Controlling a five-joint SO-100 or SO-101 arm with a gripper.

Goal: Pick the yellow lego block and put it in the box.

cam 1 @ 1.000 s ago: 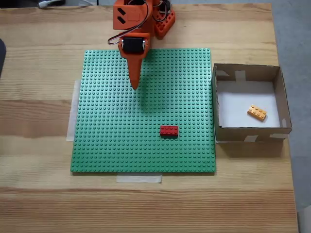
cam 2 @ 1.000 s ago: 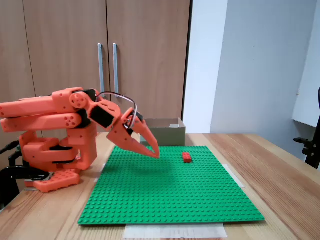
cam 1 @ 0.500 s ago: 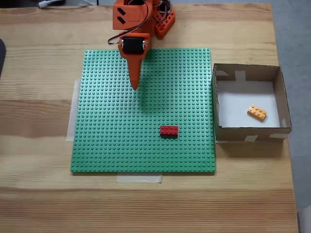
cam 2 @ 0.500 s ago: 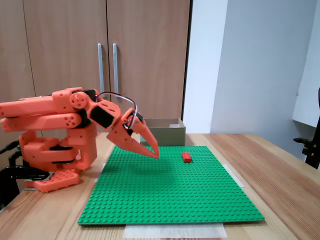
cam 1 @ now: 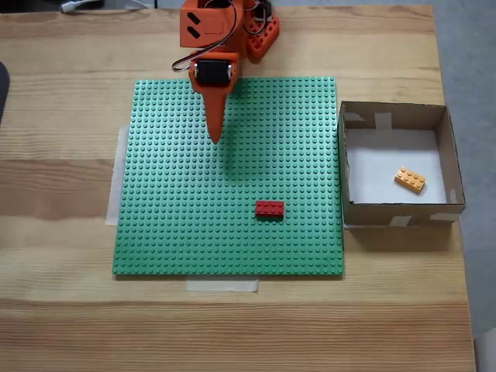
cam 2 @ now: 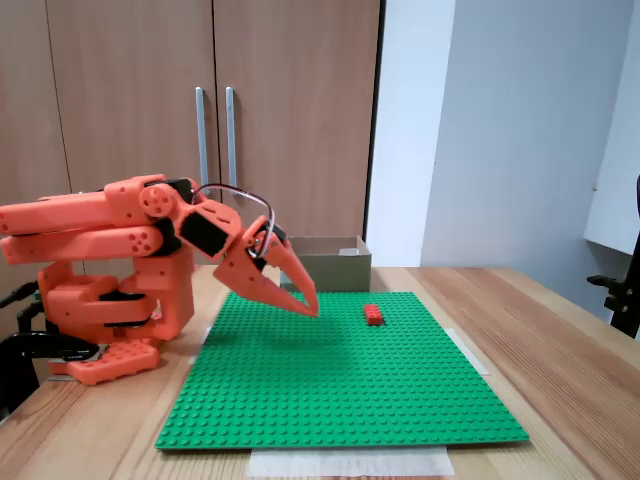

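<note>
Fixed view from above: my fingers (cam 1: 213, 138) are pinched together, empty, hovering over the green baseplate (cam 1: 178, 225), well apart from everything. The yellow lego block (cam 1: 409, 180) lies inside the box (cam 1: 395, 215), so the job looks done. Risk: another reach grabs the red brick (cam 1: 270, 208) by mistake. From the side, the box (cam 2: 325, 262) hides its contents and my fingertip gap is hard to read.
</note>
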